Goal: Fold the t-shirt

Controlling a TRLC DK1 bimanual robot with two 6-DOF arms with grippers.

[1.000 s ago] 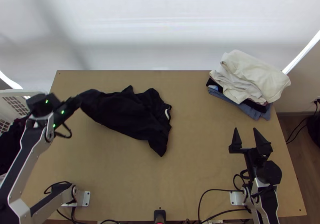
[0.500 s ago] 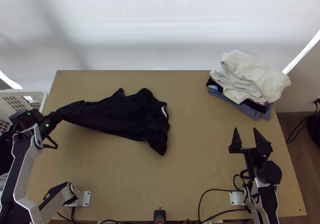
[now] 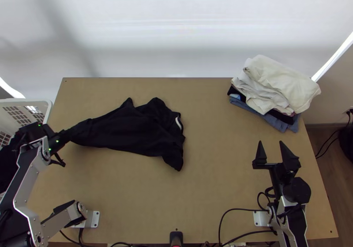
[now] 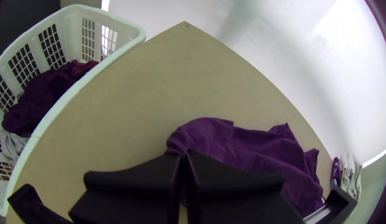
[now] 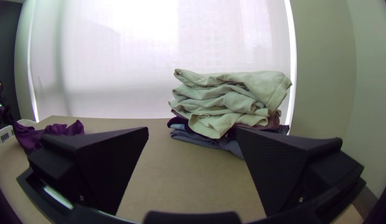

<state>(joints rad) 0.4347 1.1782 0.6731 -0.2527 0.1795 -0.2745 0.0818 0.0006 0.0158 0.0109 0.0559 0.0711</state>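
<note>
The black t-shirt (image 3: 132, 130) lies bunched and stretched out on the left half of the table, a white strip showing near its right end. My left gripper (image 3: 64, 136) holds its left end near the basket. In the left wrist view, where the cloth (image 4: 259, 153) looks purple, my left gripper (image 4: 184, 159) is shut on a gathered edge. My right gripper (image 3: 271, 147) stands open at the table's right side, away from the shirt. The right wrist view has the right gripper (image 5: 193, 137) with its fingers wide apart and nothing between them.
A pile of folded clothes (image 3: 278, 88), cream on top and blue beneath, rests at the table's back right. The white laundry basket (image 3: 47, 108) with clothes inside stands at the left edge. Bare table (image 3: 216, 159) lies between the shirt and my right gripper.
My left gripper has moved left and toward the near edge with the shirt's end in it. The shirt has slid slightly left and its held end sits nearer. The right arm has kept still.
</note>
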